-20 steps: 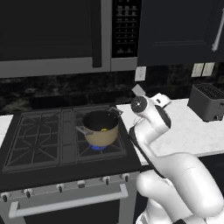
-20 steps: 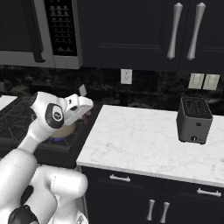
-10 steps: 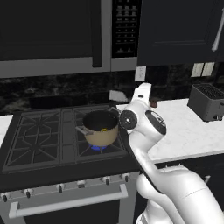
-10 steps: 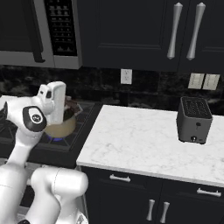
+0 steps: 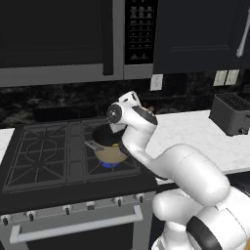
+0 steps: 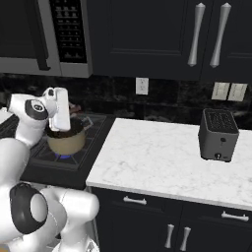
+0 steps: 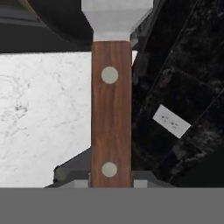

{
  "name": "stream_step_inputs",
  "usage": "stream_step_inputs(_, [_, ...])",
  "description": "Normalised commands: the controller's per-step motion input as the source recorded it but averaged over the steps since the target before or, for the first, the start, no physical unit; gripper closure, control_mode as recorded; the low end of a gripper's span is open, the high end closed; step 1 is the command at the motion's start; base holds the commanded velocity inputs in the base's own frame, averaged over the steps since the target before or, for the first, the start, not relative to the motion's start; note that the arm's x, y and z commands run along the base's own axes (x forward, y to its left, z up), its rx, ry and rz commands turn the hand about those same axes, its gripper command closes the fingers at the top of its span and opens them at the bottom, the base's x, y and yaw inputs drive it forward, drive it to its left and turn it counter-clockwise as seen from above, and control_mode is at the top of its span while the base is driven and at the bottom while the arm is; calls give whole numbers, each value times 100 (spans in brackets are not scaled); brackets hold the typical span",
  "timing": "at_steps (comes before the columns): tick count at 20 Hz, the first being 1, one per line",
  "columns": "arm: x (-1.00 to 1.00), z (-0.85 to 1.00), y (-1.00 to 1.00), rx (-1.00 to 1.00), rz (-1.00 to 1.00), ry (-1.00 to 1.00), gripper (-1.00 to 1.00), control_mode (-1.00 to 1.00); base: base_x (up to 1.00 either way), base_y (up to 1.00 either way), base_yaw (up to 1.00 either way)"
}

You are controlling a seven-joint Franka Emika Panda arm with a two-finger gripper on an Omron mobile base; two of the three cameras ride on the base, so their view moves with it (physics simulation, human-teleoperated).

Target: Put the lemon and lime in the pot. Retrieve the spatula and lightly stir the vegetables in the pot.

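Hand view: gripper (image 7: 111,181) clamps spatula (image 7: 111,109) by its wooden handle, 2 rivets. Base views: pot (image 5: 108,146) on stove's (image 5: 44,156) right burner.

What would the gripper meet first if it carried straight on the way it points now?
Probably the backsplash or the back of the counter right of the stove: in the right base view the hand stands just above the pot's mouth, pointing sideways. The gripper holds the spatula, whose metal end points off to the side. Depth is unclear.
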Motion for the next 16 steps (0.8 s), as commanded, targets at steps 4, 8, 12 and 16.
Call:
stream_step_inputs(4, [52, -4, 57, -56, -3, 43, 100, -100, 0, 0, 0])
stream_step_inputs(8, [42, -22, 29, -63, -2, 35, 100, -100, 0, 0, 0])
stream_step_inputs(12, [37, -40, 6, -57, -1, 29, 100, -100, 0, 0, 0])
stream_step_inputs(16, [17, -68, 16, -38, 0, 26, 100, -100, 0, 0, 0])
